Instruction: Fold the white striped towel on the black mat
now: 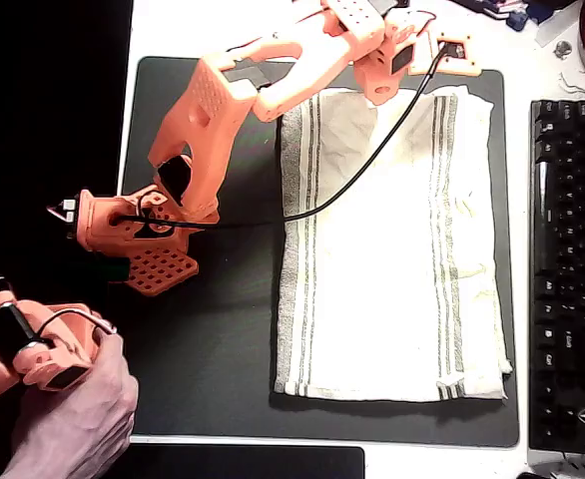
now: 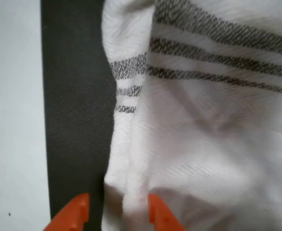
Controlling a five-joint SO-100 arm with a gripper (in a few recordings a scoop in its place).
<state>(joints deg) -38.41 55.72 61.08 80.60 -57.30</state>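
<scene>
The white striped towel lies spread flat on the black mat, grey stripes running down its left and right sides. My orange gripper hangs over the towel's far edge, left of its middle. In the wrist view the towel is rumpled along its hem, with the mat beside it. The gripper is open: one fingertip stands over the mat, the other over the cloth, and the hem lies between them.
A black keyboard borders the mat on the right. A glossy black pad lies below the mat. My black cable hangs across the towel's upper left. Small clutter sits at the top right.
</scene>
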